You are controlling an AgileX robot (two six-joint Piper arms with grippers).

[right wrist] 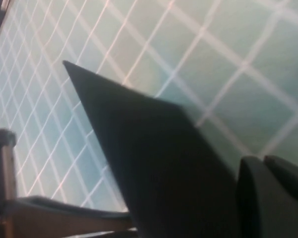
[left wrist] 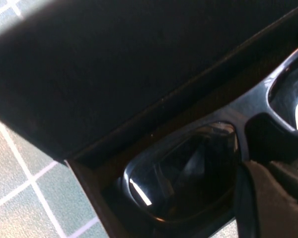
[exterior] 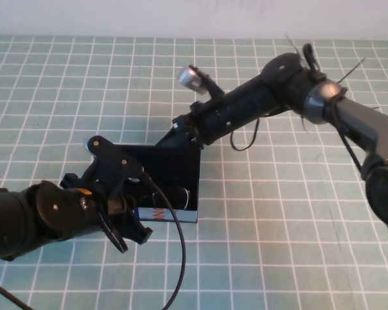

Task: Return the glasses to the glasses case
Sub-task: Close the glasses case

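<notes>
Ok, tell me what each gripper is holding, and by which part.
The right gripper holds the glasses case by its raised lid's far edge. The left gripper sits at the case's front, over the glasses; any hold cannot be told.

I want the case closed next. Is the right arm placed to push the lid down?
Probably yes: the right gripper is already at the raised lid. The left gripper, over the glasses at the front, may block it.

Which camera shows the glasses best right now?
Left wrist view: the glasses fill it, lying in the glasses case. High view glimpses only a lens behind the left gripper. Right wrist view shows the lid by the right gripper, no glasses.
</notes>
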